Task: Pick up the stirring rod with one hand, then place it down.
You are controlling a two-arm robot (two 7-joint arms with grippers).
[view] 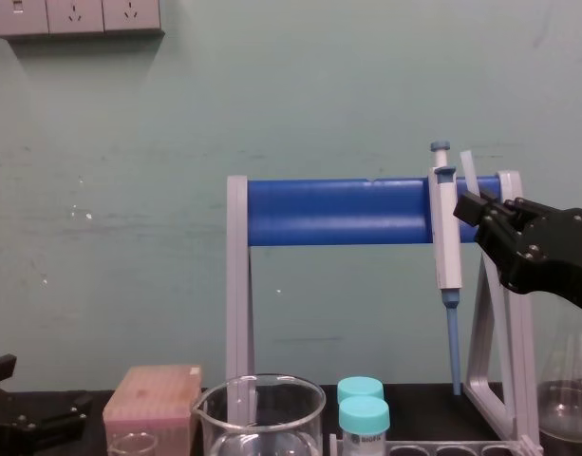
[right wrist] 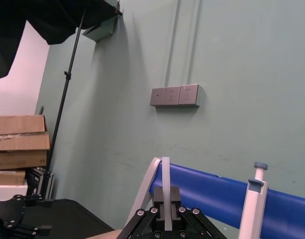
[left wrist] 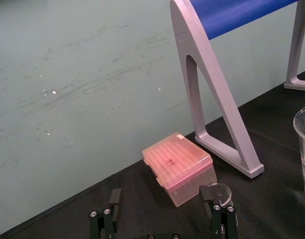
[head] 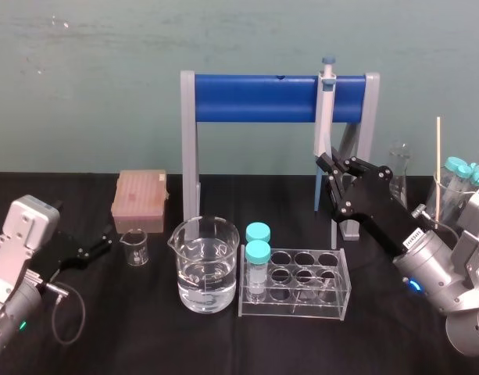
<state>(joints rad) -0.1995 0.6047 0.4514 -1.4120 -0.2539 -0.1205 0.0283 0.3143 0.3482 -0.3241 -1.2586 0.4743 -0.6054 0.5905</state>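
The stirring rod is a thin translucent white stick held upright between the fingers of my right gripper, which is shut on it. From the chest, the rod's top pokes up above the black right gripper, just right of the hanging pipette. In the head view my right gripper hovers in front of the blue stand's right leg, above the tube rack. My left gripper rests low at the left by the small beaker, its fingers spread open and empty.
A water-filled large beaker and a clear tube rack with two teal-capped tubes stand at the front centre. A pink tip box, a small beaker, the blue stand, a flask and a wooden stick surround them.
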